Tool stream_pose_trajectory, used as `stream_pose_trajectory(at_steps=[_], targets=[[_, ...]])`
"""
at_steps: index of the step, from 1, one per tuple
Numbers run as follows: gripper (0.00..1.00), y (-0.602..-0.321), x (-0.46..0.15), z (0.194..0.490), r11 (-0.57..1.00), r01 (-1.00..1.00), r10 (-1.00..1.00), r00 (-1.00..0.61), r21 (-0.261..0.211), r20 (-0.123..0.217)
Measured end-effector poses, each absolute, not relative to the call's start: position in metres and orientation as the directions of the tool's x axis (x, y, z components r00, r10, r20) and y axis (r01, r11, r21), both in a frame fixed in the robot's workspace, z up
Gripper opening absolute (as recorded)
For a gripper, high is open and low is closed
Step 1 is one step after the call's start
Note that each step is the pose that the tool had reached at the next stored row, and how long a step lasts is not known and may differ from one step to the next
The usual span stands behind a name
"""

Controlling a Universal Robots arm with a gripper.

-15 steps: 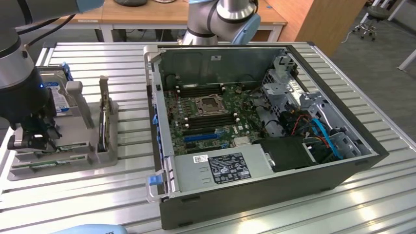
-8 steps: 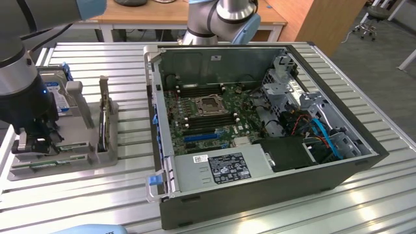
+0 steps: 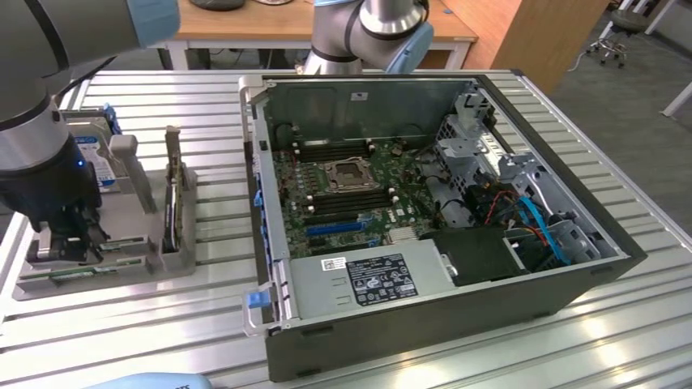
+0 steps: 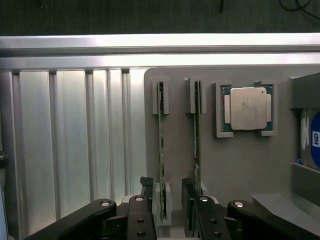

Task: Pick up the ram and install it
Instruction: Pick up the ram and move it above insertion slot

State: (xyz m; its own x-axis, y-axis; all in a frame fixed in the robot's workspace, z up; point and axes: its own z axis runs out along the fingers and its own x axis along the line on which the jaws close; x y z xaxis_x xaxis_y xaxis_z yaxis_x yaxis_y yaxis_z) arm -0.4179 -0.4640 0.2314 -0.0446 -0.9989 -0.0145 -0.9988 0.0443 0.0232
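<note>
Ram (image 4: 161, 130): a thin green stick standing on edge in a slot of the grey holder (image 4: 180, 150), its ends caught in small grey clips. It is the stick nearer the holder's outer edge, beside the bare slats of the table (image 4: 70, 150).
Gripper (image 4: 167, 187): part open and holding nothing. Its black fingers (image 4: 146, 192) stand one on each side of the ram at the near clip, with a gap showing between each finger and the board.
Second stick (image 4: 197, 125): parallel to the ram in the next slot, and its near end passes behind the far finger.
Processor chip (image 4: 247, 108): square and silver, lying flat in its own grey pocket of the holder, beyond the second stick.
Hard drive (image 4: 312, 140): at the far end of the holder, with its blue label partly in sight.
Arm (image 3: 38, 154): reaches down over the holder at the exterior view's left, and its dark wrist covers much of the holder.
Computer case (image 3: 368, 105): lies open on the table at the exterior view's right, well apart from the holder.
Motherboard (image 3: 324, 198): green, facing up inside the case, with the processor socket (image 3: 348, 173) near its middle and long dark memory slots (image 3: 324, 151) running alongside it.
Power supply (image 3: 378, 279): a grey box with a black label, at the case's near end.
</note>
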Motion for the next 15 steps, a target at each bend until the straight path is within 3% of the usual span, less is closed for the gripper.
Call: stream_pose_trajectory(at_steps=[15], targets=[[0.37,-0.464,-0.418,0.216,0.044,-0.999,-0.999,-0.045,0.023,-0.014]])
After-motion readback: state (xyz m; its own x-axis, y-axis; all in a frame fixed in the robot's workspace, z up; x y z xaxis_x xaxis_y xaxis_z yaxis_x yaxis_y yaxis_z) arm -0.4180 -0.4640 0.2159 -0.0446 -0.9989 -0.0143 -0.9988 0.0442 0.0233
